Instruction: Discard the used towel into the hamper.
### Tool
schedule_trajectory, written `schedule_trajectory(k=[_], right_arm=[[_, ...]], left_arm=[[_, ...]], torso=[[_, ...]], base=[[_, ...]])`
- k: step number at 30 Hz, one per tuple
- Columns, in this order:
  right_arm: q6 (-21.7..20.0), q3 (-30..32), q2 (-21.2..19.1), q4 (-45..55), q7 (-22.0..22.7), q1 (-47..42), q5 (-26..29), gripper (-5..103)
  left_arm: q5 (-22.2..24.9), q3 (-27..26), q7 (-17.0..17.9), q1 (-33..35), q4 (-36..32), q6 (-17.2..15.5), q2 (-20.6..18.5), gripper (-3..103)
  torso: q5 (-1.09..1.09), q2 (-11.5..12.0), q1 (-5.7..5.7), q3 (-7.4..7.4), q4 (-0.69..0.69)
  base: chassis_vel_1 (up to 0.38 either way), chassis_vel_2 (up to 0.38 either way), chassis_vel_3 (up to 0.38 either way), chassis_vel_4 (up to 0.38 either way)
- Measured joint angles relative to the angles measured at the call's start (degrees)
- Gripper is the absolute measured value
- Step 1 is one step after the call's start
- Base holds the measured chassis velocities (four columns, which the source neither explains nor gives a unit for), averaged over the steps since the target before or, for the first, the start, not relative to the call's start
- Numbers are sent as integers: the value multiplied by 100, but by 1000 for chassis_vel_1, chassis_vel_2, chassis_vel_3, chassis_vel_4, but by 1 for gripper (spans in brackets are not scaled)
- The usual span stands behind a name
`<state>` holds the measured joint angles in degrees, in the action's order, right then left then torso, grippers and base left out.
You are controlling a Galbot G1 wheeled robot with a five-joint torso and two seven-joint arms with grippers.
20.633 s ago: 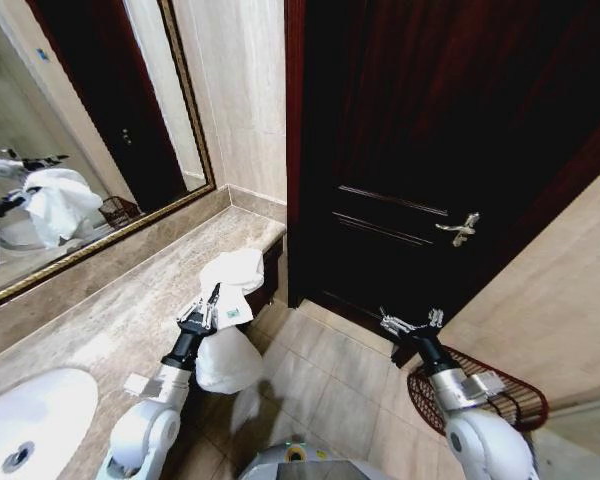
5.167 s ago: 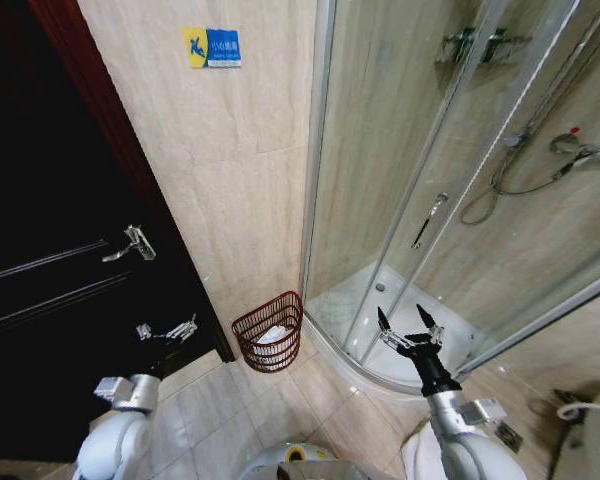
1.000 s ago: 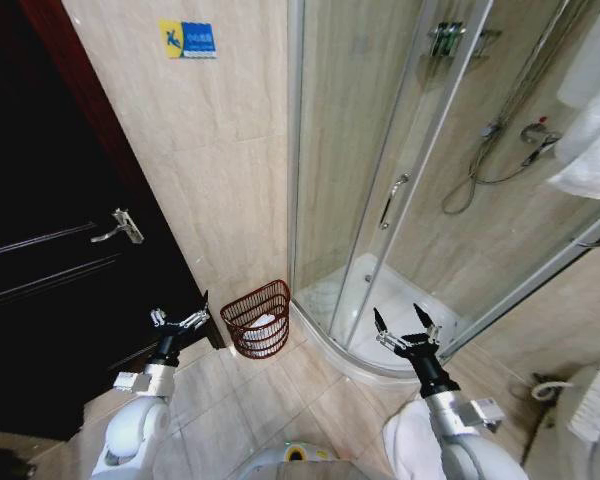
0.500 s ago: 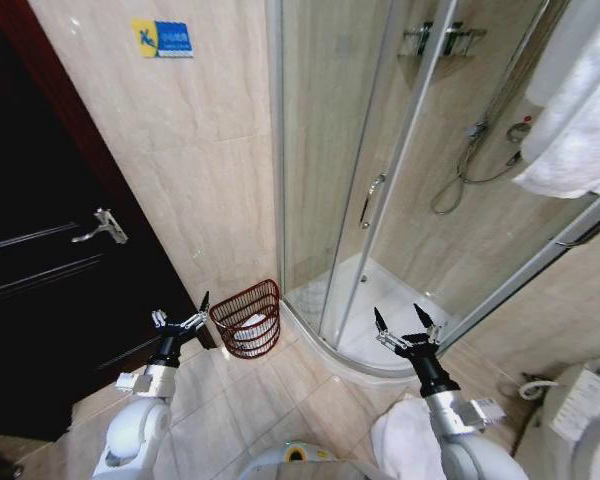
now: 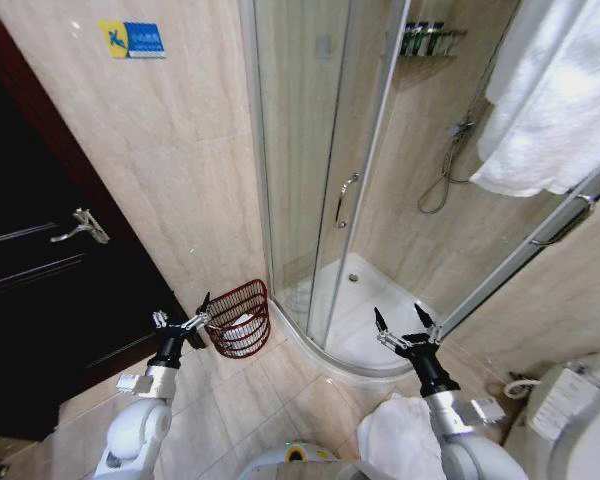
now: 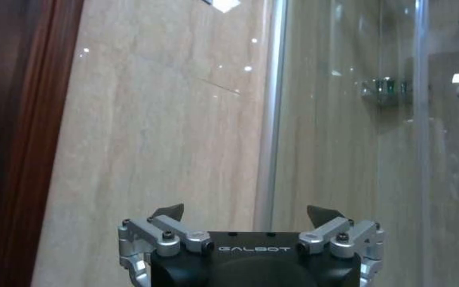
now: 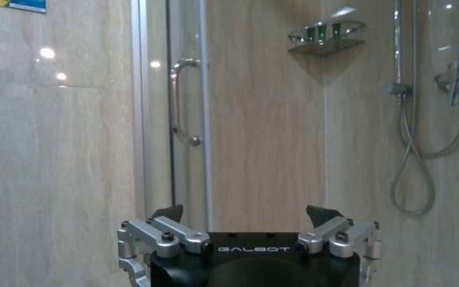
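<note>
Used towel [image 5: 242, 328] lying inside hamper [image 5: 239, 318] against wall. Left gripper [image 5: 184, 322] beside hamper, right gripper [image 5: 405, 334] near shower: both spread wide, empty, likely done.

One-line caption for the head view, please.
Towel in hamper by shower; left tool and right tool open, empty.

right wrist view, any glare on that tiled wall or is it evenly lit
Right wrist view: bright glare spots on the glossy tiled wall, another on the shower door frame. Left wrist view: similar small highlights on the wall. Head view: straight door rails bow from lens distortion.
</note>
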<state>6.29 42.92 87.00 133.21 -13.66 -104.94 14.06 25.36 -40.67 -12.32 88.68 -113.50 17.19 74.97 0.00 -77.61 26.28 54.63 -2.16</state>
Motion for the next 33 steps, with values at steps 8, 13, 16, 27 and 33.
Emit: schedule_trajectory(k=[8, 13, 16, 27, 33], right_arm=[[-3, 14, -4, 13, 0, 1, 40, 100], [-17, 25, -15, 29, 0, 1, 84, 100], [-35, 59, -42, 103, 36, 2, 107, 100], [-85, 82, -97, 235, 296, -33, 150, 100], [-58, 90, -107, 247, 315, -49, 148, 100]], left_arm=[[-5, 24, -3, 6, -5, 7, 22, 100], [-9, 24, -4, 5, -15, 10, 29, 100], [-10, 23, -3, 11, -34, 11, 32, 100], [19, 29, 21, 100, -131, -16, 47, 100], [30, 27, 33, 138, -176, -33, 41, 100]], torso=[[1, 0, 0, 0, 0], [0, 0, 0, 0, -1], [0, 0, 0, 0, 1], [0, 0, 0, 0, 0], [0, 0, 0, 0, 0]], base=[[-101, -87, 87, 82], [-74, -91, 83, 89], [-70, -88, 70, 83], [-52, -46, 54, 52], [0, 0, 0, 0]])
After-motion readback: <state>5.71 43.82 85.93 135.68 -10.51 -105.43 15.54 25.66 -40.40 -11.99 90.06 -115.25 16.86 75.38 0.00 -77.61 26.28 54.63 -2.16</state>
